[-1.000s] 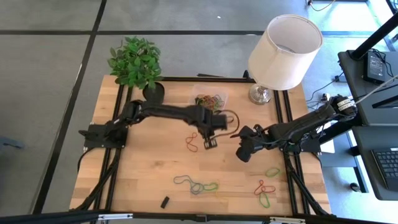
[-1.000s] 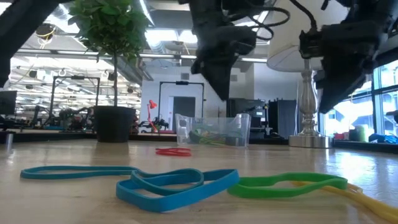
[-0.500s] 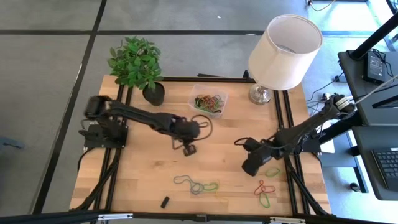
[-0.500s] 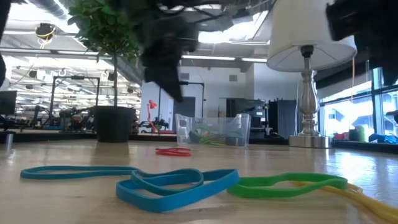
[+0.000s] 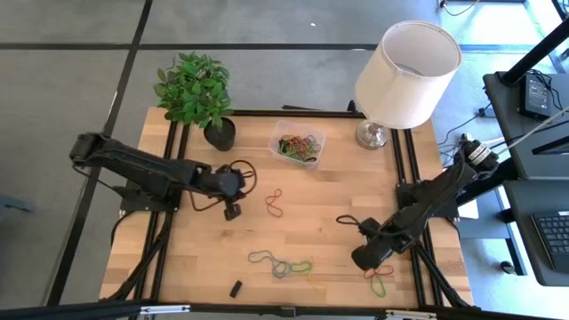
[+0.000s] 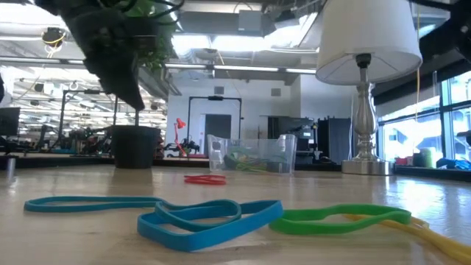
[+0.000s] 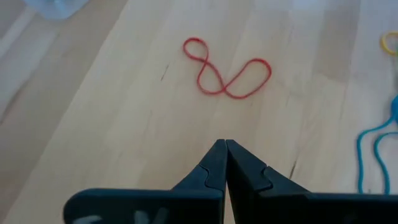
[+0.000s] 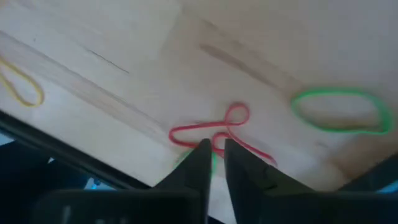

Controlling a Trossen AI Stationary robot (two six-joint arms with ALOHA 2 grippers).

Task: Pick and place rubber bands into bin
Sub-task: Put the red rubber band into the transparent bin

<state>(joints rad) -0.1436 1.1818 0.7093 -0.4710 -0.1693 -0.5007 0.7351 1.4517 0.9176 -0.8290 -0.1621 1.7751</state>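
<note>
The clear bin [image 5: 300, 145] stands at the table's far middle with several rubber bands in it. Loose bands lie on the wood: a red one [image 5: 274, 203] mid-table, a blue and green tangle [image 5: 281, 264] toward the near edge, and a red [image 8: 214, 130] and a green one [image 8: 339, 112] near the right corner. My left gripper [image 5: 231, 211] hangs shut, left of the mid-table red band [image 7: 225, 74] and clear of it. My right gripper [image 8: 213, 155] points down over the near-right red band, with a narrow gap between its fingertips and nothing in the gap.
A potted plant [image 5: 220, 133] stands at the far left and a lamp [image 5: 373, 133] at the far right. A small black block [image 5: 236, 289] lies near the front edge. The mid-table red band lies between the two grippers.
My left gripper has swung from beside the bin toward the table's left edge, still shut, and its arm has drawn back. My right gripper has gone toward the near right corner and turned about its own axis, ending over the red band there. No band has moved.
</note>
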